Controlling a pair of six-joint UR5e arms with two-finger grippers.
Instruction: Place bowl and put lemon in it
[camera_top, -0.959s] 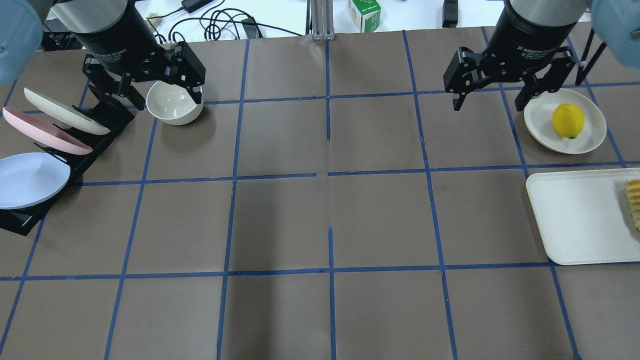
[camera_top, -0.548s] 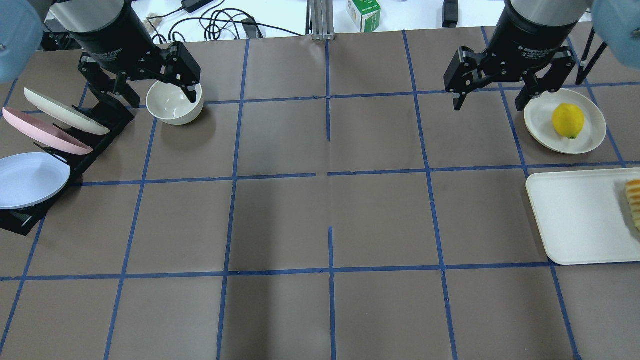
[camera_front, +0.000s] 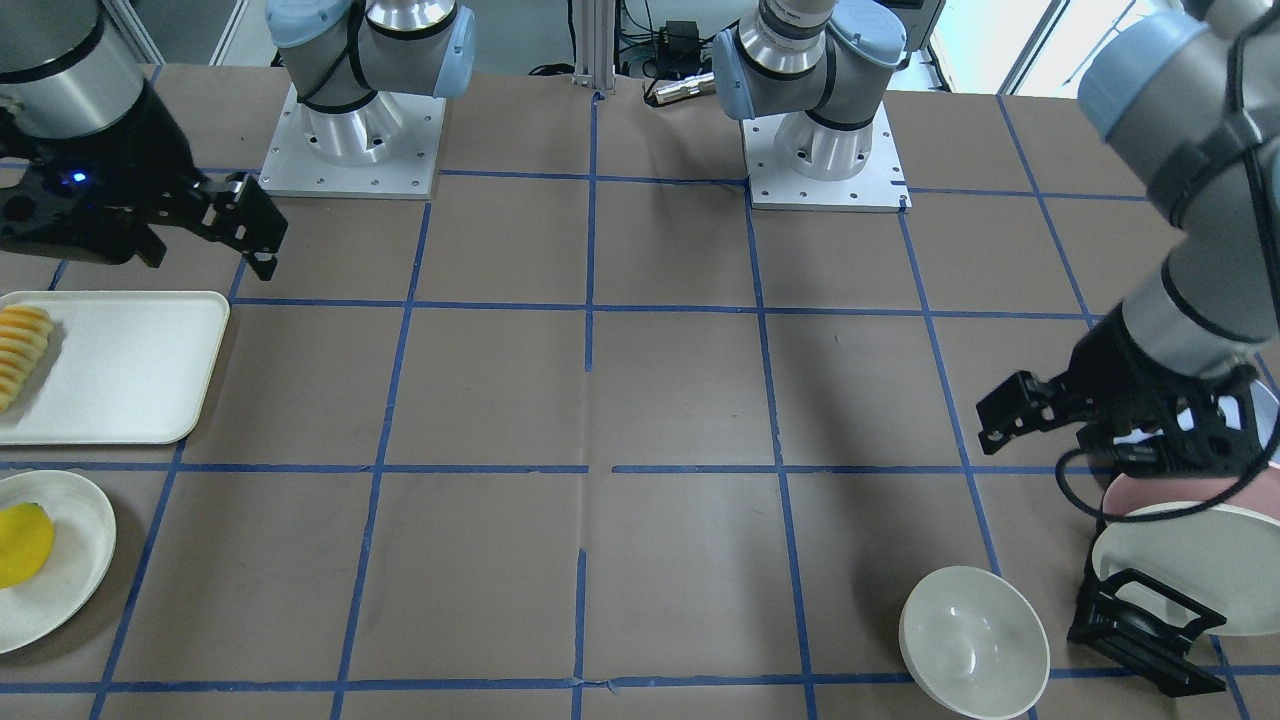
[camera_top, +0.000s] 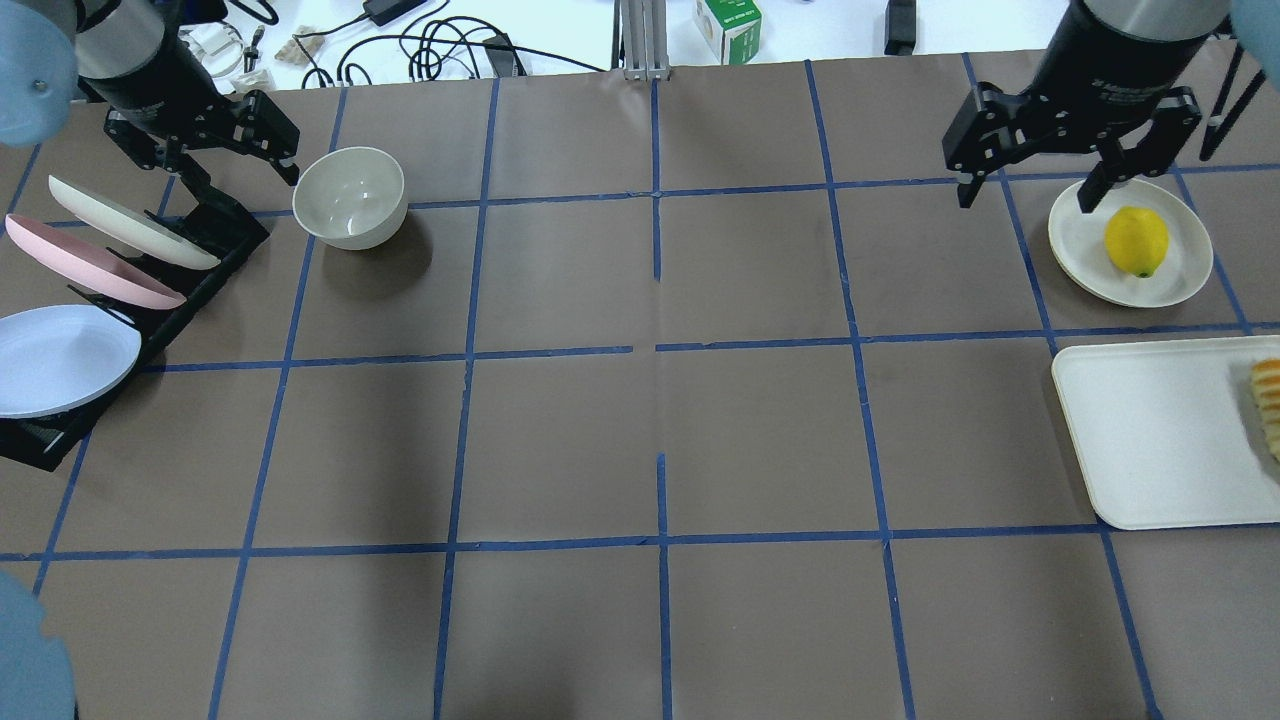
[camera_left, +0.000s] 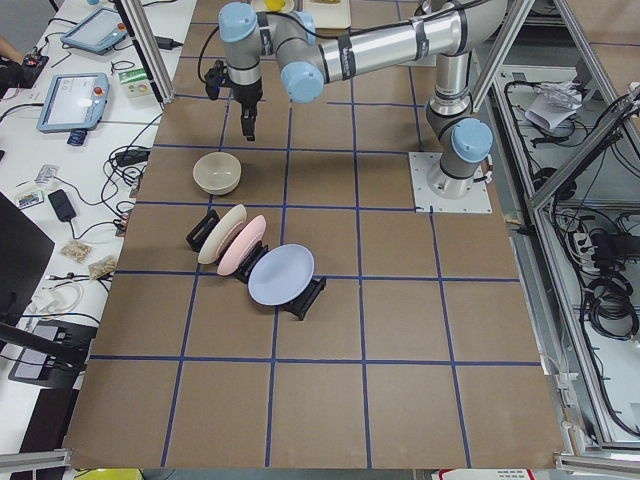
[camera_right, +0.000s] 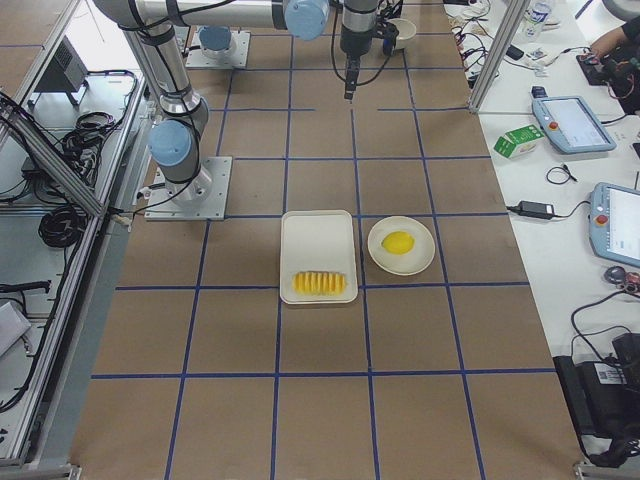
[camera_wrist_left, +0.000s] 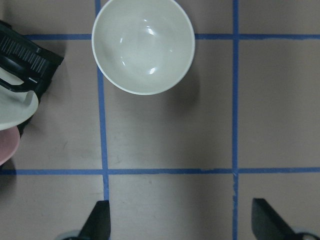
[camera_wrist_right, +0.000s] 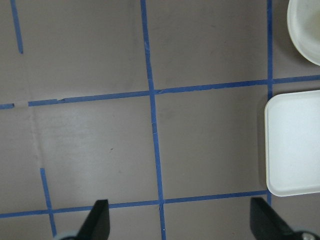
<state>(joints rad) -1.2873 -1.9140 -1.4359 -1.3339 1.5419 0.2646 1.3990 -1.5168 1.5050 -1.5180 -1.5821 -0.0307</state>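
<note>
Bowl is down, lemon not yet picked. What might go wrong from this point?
1. The lemon lies loose on a shallow plate; the open right gripper may nudge it rolling when it closes.
2. The bowl stands at the table's opposite end, close beside the plate rack, where the left gripper hovers; a reach across might bump either.

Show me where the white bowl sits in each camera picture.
Front-facing: bowl, bottom right.
Overhead: upper left.
Left side: upper left.
Right side: top edge, small.
Left wrist: top centre.
Right wrist: not in it.
Landmark: the black plate rack beside it.
</note>
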